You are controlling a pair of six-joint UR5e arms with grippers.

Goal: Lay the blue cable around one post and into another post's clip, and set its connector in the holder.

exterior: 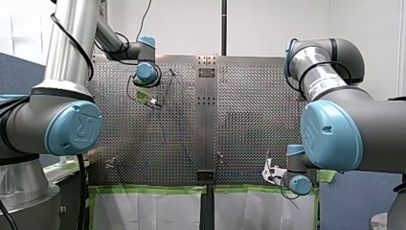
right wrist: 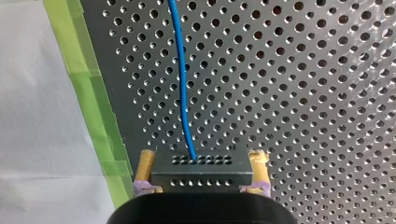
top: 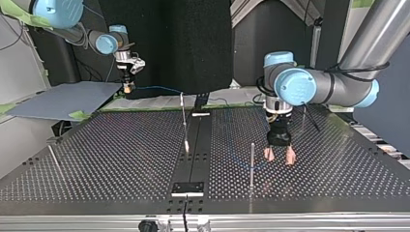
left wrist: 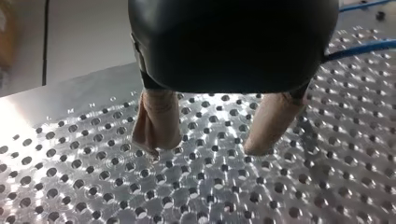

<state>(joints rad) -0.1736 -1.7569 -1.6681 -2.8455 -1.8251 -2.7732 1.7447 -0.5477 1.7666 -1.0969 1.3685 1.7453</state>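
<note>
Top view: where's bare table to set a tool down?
Free: table between the left-edge rod and centre strip. Crowded: view's right half, where my left end effector, a post and the blue cable sit close.

- Bright blue cable (right wrist: 183,79).
- Silver-grey table (right wrist: 303,93), evenly perforated.
- Black connector (right wrist: 201,175), two rows of holes.
- Lime-green tape (right wrist: 88,93) edging white sheet (right wrist: 37,116).
- Beige pads (left wrist: 156,121) on my left gripper (left wrist: 205,150); yellow pads (right wrist: 145,161) on my right gripper (right wrist: 203,156).
</note>
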